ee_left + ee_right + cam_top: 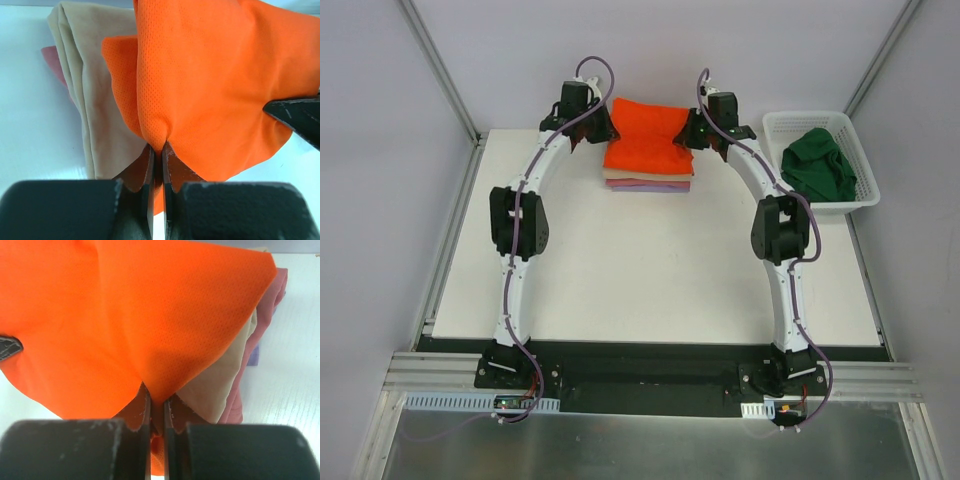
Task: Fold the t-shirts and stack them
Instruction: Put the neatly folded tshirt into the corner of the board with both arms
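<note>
A folded bright orange t-shirt [648, 138] lies on top of a stack of beige [645, 174], pink and lavender [650, 187] folded t-shirts at the back middle of the table. My left gripper [157, 148] is shut on the orange shirt's left edge [200, 75], with the beige shirt [92, 95] showing beneath. On the opposite edge of the orange cloth [150, 310], my right gripper [156, 392] is shut as well; beige [220, 385] and pink [265, 305] layers show below. A dark green t-shirt [820, 165] lies crumpled in the basket.
A white plastic mesh basket [790, 125] stands at the back right of the white table [650, 270]. Both arms reach from the near edge to the back of the table, one on each side of the stack.
</note>
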Motion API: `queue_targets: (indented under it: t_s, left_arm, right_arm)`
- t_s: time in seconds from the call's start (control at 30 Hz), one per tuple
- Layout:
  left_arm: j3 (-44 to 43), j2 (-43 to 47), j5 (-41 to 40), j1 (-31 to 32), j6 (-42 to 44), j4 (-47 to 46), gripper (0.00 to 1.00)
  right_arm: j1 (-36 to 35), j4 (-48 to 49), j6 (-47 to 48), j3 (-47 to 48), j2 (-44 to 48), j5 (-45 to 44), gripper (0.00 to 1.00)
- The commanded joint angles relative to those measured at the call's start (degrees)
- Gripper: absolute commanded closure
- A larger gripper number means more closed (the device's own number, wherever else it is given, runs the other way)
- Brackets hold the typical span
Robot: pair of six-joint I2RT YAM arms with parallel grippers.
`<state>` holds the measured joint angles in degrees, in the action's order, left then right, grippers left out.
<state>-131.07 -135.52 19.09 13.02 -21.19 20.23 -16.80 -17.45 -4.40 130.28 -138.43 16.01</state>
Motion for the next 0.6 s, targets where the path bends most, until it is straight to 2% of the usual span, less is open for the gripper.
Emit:
queue_targets:
  t_s: [0.0,0.17,0.2,0.27,0.33,0.37,0.4,0.43,0.5,0.53,0.57]
  left_arm:
    - [-2.6,-1.0,-0.6,-0.8,0.4,-1.4,1.00]
    - [-2.6,-3.0,-3.6,-1.3,0.9,-1.4,0.95]
    - [-2.7,-3.3,-3.8,-1.4,0.8,-1.4,0.94]
    - [-3.0,-4.0,-5.1,-1.5,0.7,-1.4,0.85]
    - [-4.1,-4.8,-6.1,-1.6,1.1,-1.4,0.79]
    - [-5.1,-5.4,-7.2,-1.6,1.2,-1.3,0.73]
    - [-6.1,-5.5,-8.8,-1.6,1.2,-1.4,0.55]
    - [-7.0,-5.6,-10.5,-1.6,1.6,-1.4,0.29]
    - [-8.6,-5.3,-14.9,-1.7,2.2,-1.4,0.21]
    - [-9.2,-4.8,-15.6,-1.9,2.6,-1.3,0.14]
    - [-9.3,-4.1,-16.1,-2.0,2.8,-1.4,0.01]
  right_arm:
    - [0.9,4.4,-1.7,2.9,-0.9,1.2,0.95]
    - [1.1,6.0,-2.8,2.5,-2.5,0.7,0.86]
    - [1.2,6.4,-2.8,2.5,-2.8,0.2,0.81]
    - [1.4,7.0,-3.2,2.4,-3.1,-1.1,0.78]
    - [1.7,8.5,-4.2,2.3,-3.2,-4.0,0.70]
    - [1.9,9.4,-4.7,2.4,-3.3,-5.7,0.57]
    - [2.0,10.5,-4.8,2.4,-3.3,-7.6,0.47]
    - [2.3,11.1,-4.7,2.7,-3.4,-8.9,0.40]
    - [2.7,11.7,-4.3,3.5,-3.1,-11.3,0.28]
    - [3.2,11.8,-4.3,3.4,-2.6,-11.7,0.24]
    - [3.5,11.8,-4.4,3.3,-1.8,-11.7,0.19]
